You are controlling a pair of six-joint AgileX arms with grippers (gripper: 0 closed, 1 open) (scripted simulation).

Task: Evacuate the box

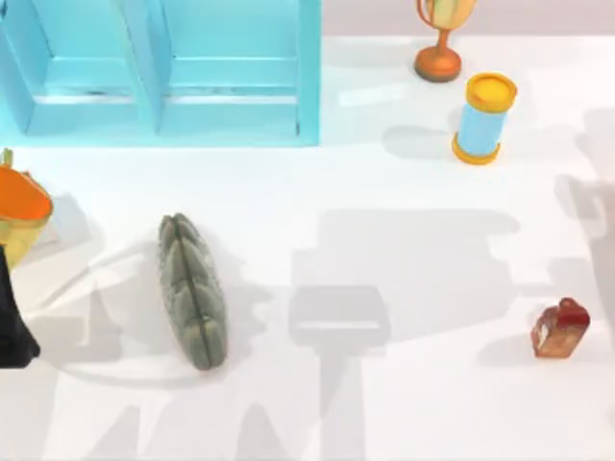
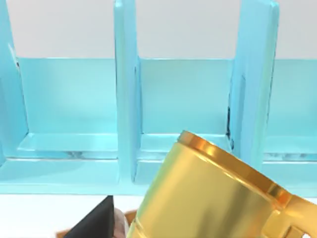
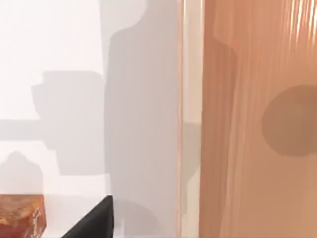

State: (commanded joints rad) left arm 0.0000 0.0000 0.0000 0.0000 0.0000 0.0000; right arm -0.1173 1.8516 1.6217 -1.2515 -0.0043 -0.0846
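The left arm stands at the left edge of the table, and just beside it in the top view there is a yellow cup with an orange inside, cut by the edge of the picture. In the left wrist view the same cup is very close, shiny gold, and it covers much of the scene in front of the light-blue shelf. A dark part of the left gripper shows beside the cup, but whether this gripper is wide, narrow or holding the cup, I cannot tell. Under the cup a thin brown strip is visible. It may be the inside of the box, but most of it is hidden and I cannot be sure. The shelf stands at the far left of the table. A long grey-green pod lies near the cup, apart from it. On the right side stand a blue cylinder with yellow ends and, behind it, an orange goblet. A small red-brown block lies near the right edge. In the right wrist view this block is near a dark part of the right gripper, not touching it. The state of this gripper I also cannot tell.
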